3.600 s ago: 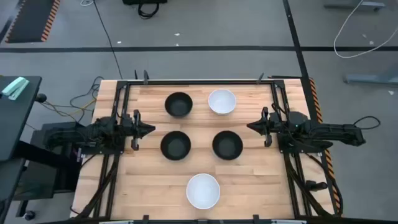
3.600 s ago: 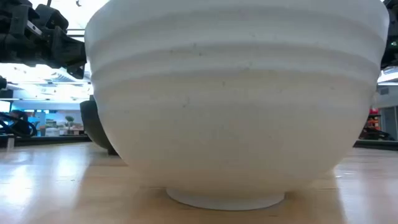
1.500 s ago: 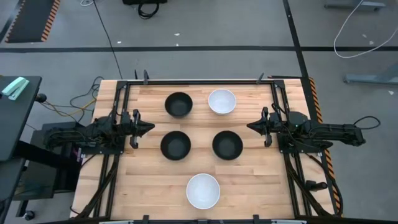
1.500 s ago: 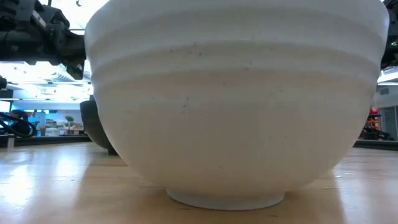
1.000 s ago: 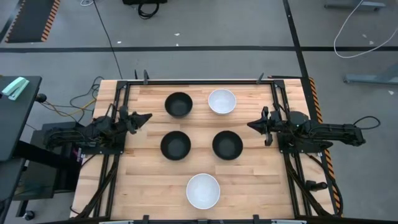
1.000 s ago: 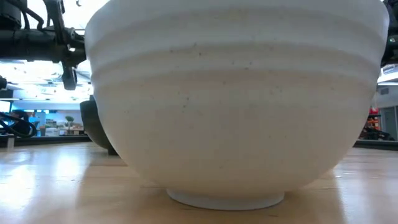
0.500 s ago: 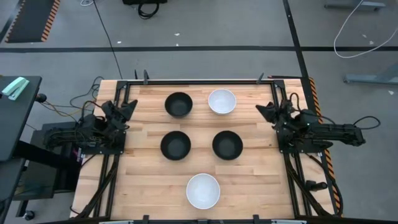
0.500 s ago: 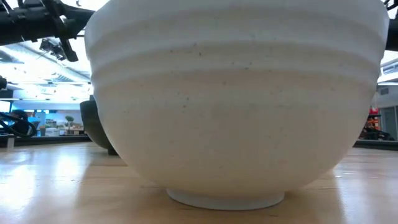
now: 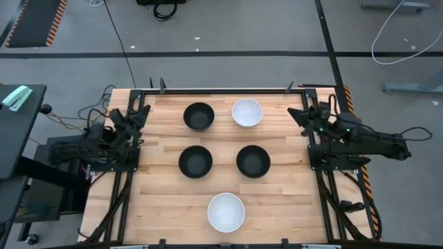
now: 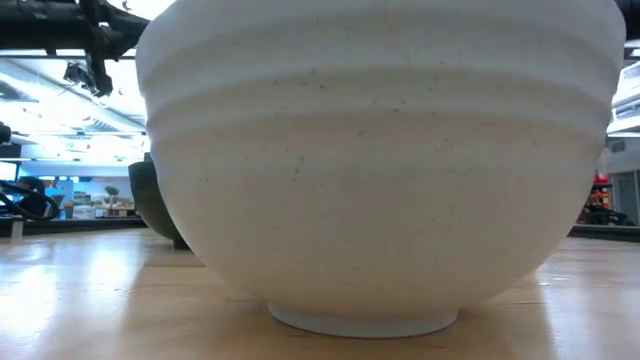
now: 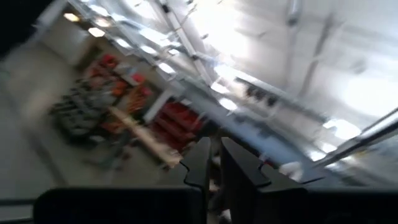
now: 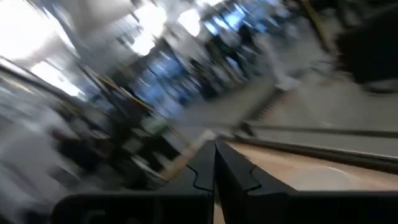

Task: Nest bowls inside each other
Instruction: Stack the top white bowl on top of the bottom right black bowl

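Left gripper [image 9: 138,113] at the tabletop's [image 9: 277,200] left edge, fingers together on nothing; right gripper [image 9: 296,113] at the right edge, likewise pressed together and empty. Five bowls [image 9: 253,161] spread separately across the wood, none nested. Whole task left.

Three bowls are matte black: one [image 9: 199,115] by the table's [image 9: 277,200] far edge and two mid-table [image 9: 196,161] [image 9: 253,161]. Two are glossy white, one [image 9: 247,112] at the far edge and one [image 9: 226,211] near the front edge. The table is pale striped wood, framed in black. Both arms are dark.
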Robot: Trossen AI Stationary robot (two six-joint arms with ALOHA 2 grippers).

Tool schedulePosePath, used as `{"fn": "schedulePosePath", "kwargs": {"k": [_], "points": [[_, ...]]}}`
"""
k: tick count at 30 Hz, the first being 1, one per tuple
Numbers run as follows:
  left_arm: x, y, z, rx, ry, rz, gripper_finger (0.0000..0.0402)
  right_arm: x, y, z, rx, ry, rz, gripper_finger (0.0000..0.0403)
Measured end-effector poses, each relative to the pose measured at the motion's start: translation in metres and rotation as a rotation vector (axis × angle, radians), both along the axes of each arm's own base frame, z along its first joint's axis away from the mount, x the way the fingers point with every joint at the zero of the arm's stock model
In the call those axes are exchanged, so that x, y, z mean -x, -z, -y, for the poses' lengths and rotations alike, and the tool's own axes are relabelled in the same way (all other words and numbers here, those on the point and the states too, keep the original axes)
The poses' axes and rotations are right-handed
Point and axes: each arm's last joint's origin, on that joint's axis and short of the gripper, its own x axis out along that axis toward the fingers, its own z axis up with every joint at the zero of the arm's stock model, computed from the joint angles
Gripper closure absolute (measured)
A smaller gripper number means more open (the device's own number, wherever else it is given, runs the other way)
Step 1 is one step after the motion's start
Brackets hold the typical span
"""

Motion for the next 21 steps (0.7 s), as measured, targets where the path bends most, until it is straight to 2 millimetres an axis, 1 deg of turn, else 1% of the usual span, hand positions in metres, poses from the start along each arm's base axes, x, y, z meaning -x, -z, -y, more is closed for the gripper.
{"fn": "schedulePosePath", "kwargs": {"k": [5,8,11,13,16,18,21], "points": [[-0.001,-0.024,-0.002,0.037,-0.074,-0.184,0.0325,-0.01,-0.034,0.003,0.08,0.046,-0.214,0.0354],[-0.005,-0.04,-0.003,0.051,-0.11,-0.283,0.0308,-0.023,-0.054,0.007,0.149,0.083,-0.31,0.033],[-0.013,-0.053,-0.004,0.059,-0.139,-0.404,0.0295,-0.036,-0.071,0.016,0.179,0.135,-0.397,0.0308],[-0.019,-0.06,-0.005,0.084,-0.157,-0.479,0.029,-0.045,-0.081,0.025,0.152,0.18,-0.46,0.0298],[-0.026,-0.067,-0.009,0.161,-0.191,-0.574,0.0285,-0.057,-0.091,0.042,0.043,0.248,-0.562,0.0293],[-0.028,-0.07,-0.013,0.227,-0.219,-0.637,0.0285,-0.065,-0.096,0.055,-0.034,0.25,-0.649,0.0292],[-0.03,-0.074,-0.02,0.315,-0.224,-0.72,0.0288,-0.077,-0.101,0.076,-0.143,0.187,-0.76,0.0293]]}}
